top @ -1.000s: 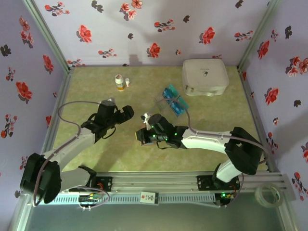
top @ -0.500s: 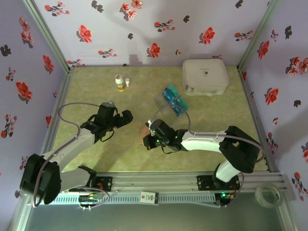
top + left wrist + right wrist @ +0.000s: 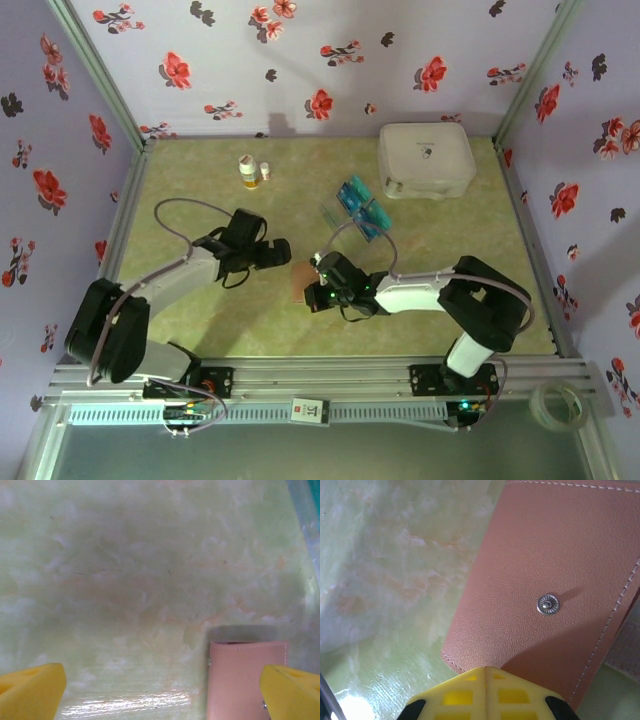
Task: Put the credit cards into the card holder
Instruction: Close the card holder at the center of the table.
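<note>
Presently we find the right hand (image 3: 486, 687) closed, tips at the edge of the pinkish-brown leather card holder (image 3: 545, 555); left hand (image 3: 161, 692) open nearby.

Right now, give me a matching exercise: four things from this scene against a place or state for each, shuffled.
1 credit cards
2 card holder
3 white case
4 left gripper

A wide open
B far right corner
C in the clear tray
D at the tips of the right gripper

Pairs: 1-C, 2-D, 3-B, 4-A
</note>
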